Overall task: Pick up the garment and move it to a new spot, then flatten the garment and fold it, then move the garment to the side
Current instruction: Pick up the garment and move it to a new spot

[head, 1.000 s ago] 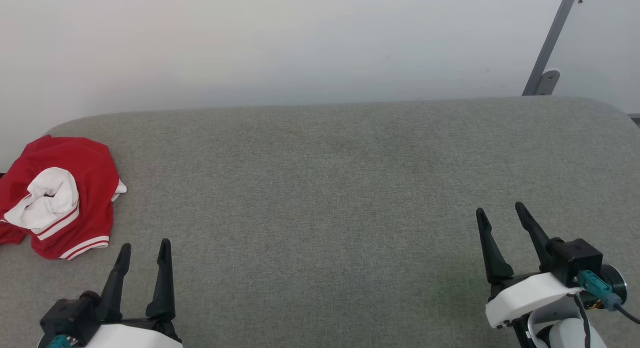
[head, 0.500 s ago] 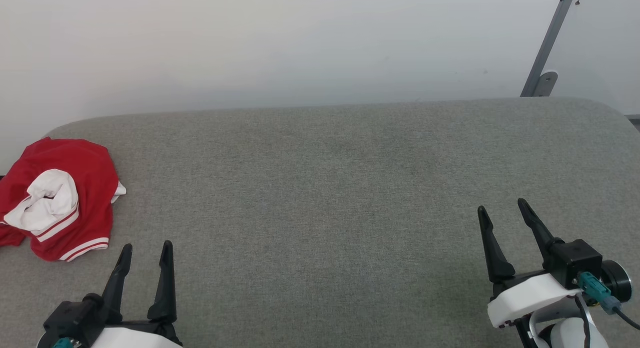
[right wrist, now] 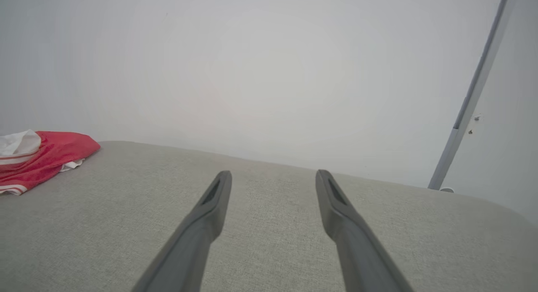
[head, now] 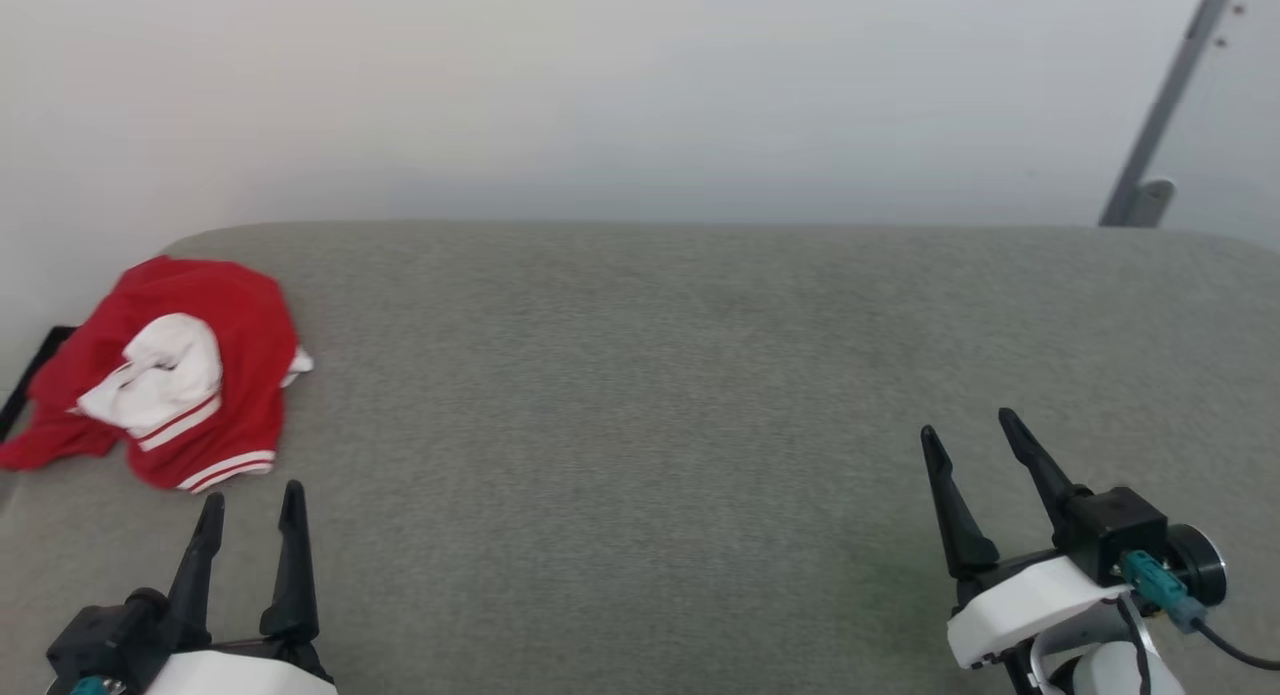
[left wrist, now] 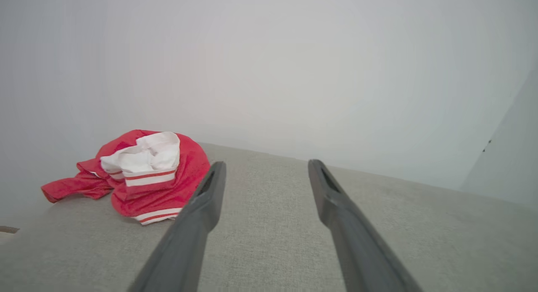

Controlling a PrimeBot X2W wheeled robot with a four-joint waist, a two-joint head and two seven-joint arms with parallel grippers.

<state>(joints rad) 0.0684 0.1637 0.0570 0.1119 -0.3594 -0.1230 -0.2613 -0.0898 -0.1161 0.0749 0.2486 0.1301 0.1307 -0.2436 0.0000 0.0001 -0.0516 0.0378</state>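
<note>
Since the earlier frame the head camera has swung toward the robot's left: the garment [head: 225, 320], the far edge of the grey fabric surface [head: 640, 425] and the slanted metal pole [head: 1165, 105] all sit further right in the head view. The garment's heap has the same shape, so the shift is the camera's and not the garment's.

Garment: it lies crumpled at the far left corner of the surface, close to the pale wall [head: 600, 95]. It is red, with a white sleeve bunched on top and white-and-red striped trim along its near edge. One red corner trails toward the surface's left edge. No lettering is visible.

Left gripper [head: 253, 491]: it is at the lower left, fingers pointing up the view, released and holding nothing. Its fingertips are near the garment's striped hem but clear of it. In the left wrist view the garment lies beyond and to the left of the left finger.

Right gripper [head: 968, 422]: it is at the lower right, well apart from the garment, jaws spread with nothing between them. In the right wrist view bare grey fabric lies beyond its fingers.
</note>
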